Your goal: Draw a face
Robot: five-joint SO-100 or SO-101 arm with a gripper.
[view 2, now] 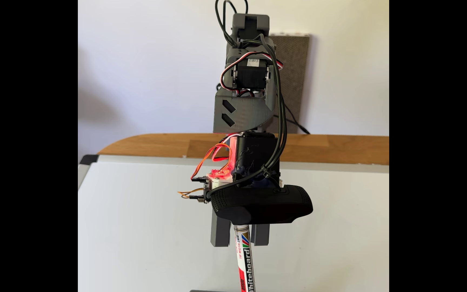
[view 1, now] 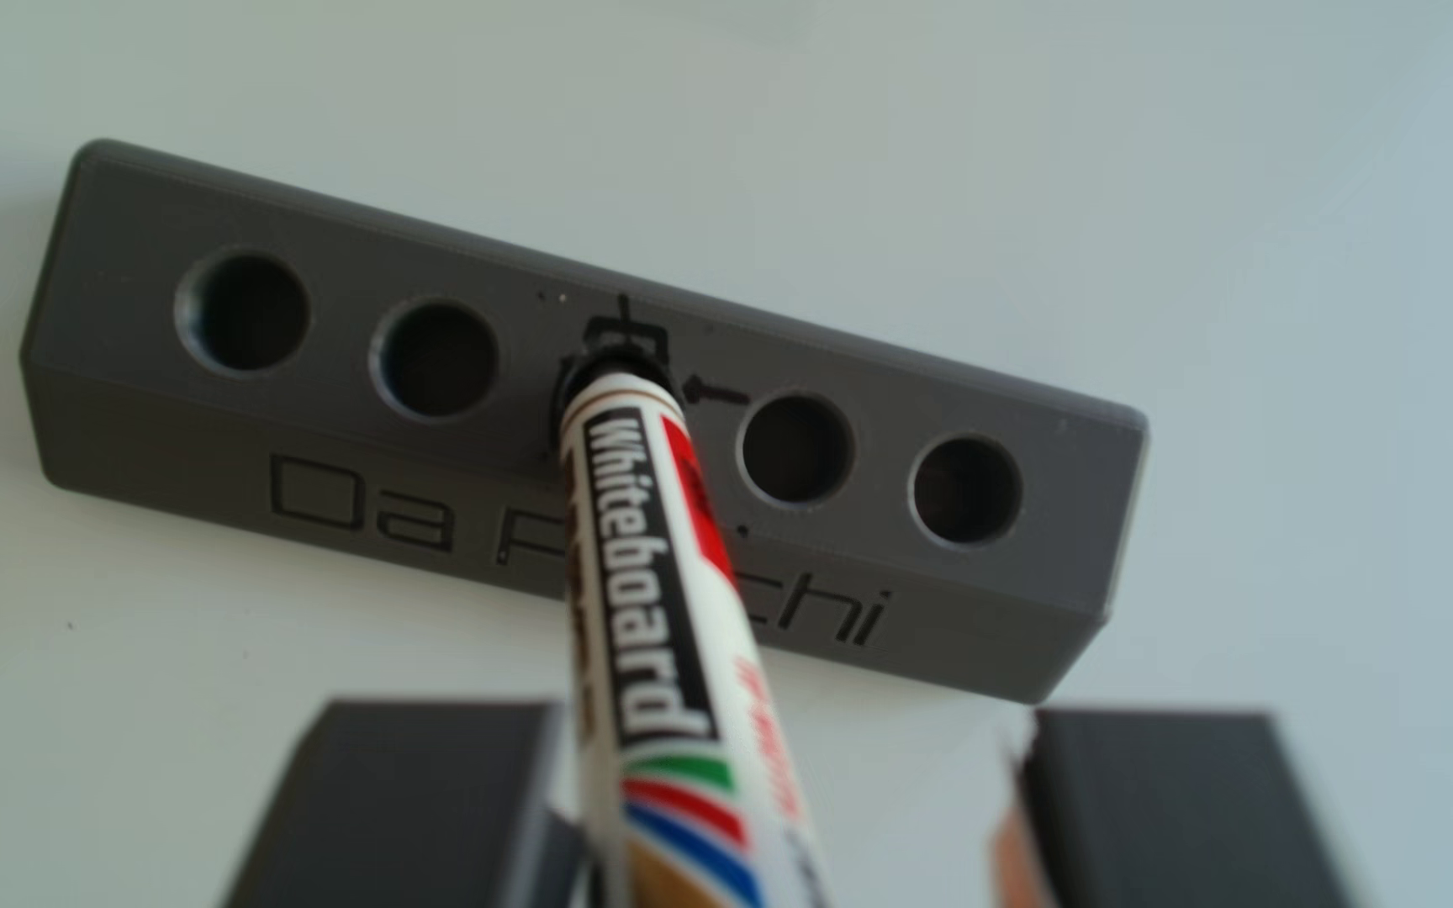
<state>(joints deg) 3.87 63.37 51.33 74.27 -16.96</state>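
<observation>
A white whiteboard marker (view 1: 644,541) stands tilted with its tip end in the middle hole of the grey "Da Pinchi" holder block (view 1: 138,410). My gripper (view 1: 793,725) straddles the marker's upper barrel. Its left finger (view 1: 408,803) is close beside the marker, while white board shows between the marker and the right finger (view 1: 1160,803). In the fixed view the marker (view 2: 246,261) rises between the two grey fingers of the gripper (view 2: 240,244), below the black wrist camera (view 2: 260,202). The jaws stand open. The face is out of view.
The holder has several empty holes (view 1: 244,311) and small black pen scribbles beside the middle one. It rests on a whiteboard (view 2: 142,224) lying on a wooden table (view 2: 339,148). A thin grey edge of the holder (view 2: 198,290) shows at the bottom of the fixed view.
</observation>
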